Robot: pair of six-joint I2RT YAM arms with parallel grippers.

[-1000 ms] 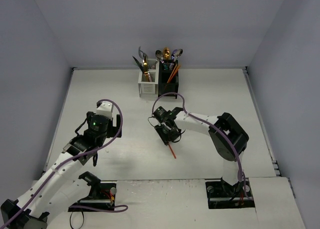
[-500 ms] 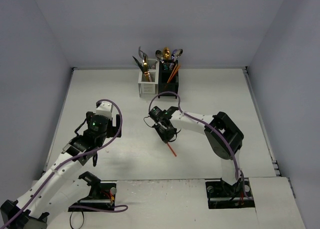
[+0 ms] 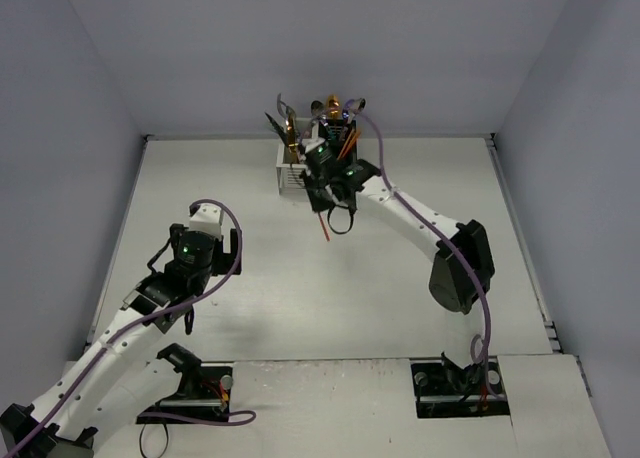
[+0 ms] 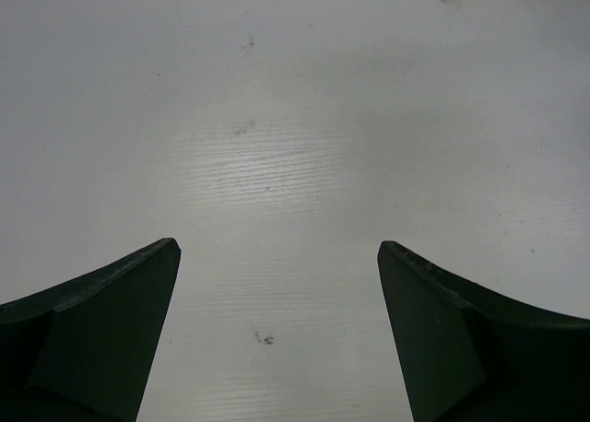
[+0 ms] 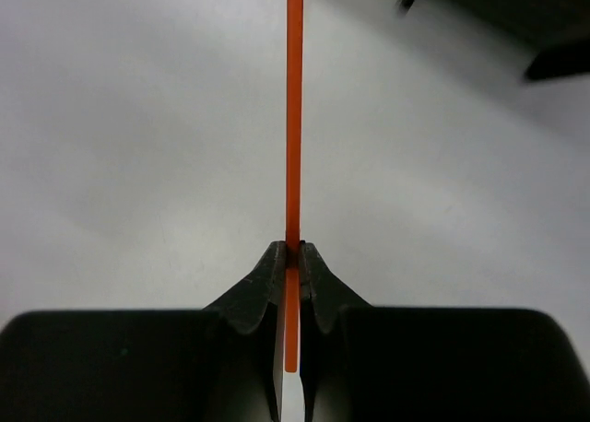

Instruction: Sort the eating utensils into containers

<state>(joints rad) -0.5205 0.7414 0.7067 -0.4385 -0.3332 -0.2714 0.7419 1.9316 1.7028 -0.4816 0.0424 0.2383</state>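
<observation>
My right gripper (image 3: 322, 192) is shut on a thin orange-red chopstick (image 3: 324, 226) and holds it in the air just in front of the caddies; the stick hangs down toward the table. In the right wrist view the chopstick (image 5: 294, 118) runs straight up from the closed jaws (image 5: 293, 256). The white caddy (image 3: 292, 176) and the black caddy (image 3: 345, 146) stand joined at the back, partly hidden by the right wrist. Several utensils (image 3: 288, 126) stick out of them. My left gripper (image 4: 278, 256) is open and empty over bare table; it also shows in the top view (image 3: 172, 313).
Grey walls close the table on three sides. The table's far edge (image 3: 320, 136) runs just behind the caddies. The right arm's cable (image 3: 375, 148) loops over the black caddy.
My right gripper has lifted the chopstick off the table and carried it far back to the caddies. The left arm has barely moved.
</observation>
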